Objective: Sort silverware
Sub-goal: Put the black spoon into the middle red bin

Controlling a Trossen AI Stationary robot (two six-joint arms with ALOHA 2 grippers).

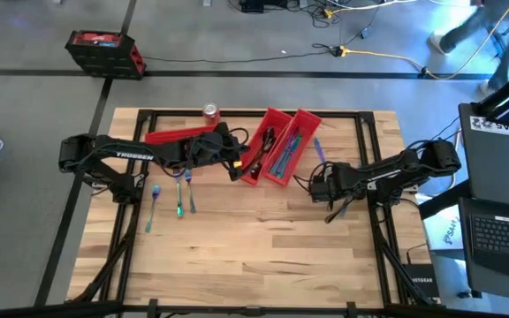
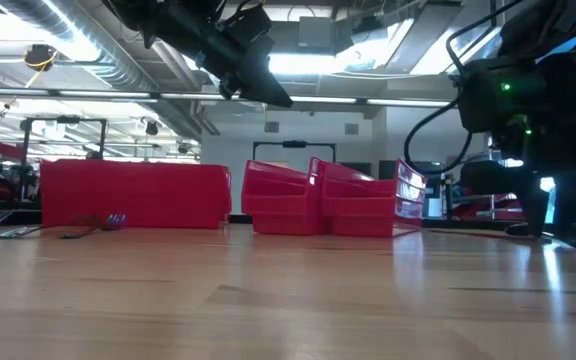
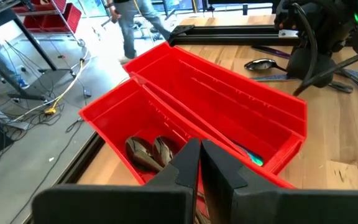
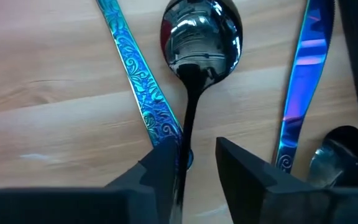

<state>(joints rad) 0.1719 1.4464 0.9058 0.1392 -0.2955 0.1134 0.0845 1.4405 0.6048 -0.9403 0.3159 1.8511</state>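
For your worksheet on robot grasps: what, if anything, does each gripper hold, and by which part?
The right gripper straddles the dark spoon at its handle; a firm grip cannot be told. The left gripper, shut above the red bins, holds nothing visible.

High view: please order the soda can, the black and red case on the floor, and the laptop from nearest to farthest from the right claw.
Measured from the right claw, low over the table's right part:
1. Soda can, at the table's far edge, toward the left.
2. Laptop, off the table's right side.
3. Black and red case, on the floor beyond the far-left corner.

The first two are fairly close.
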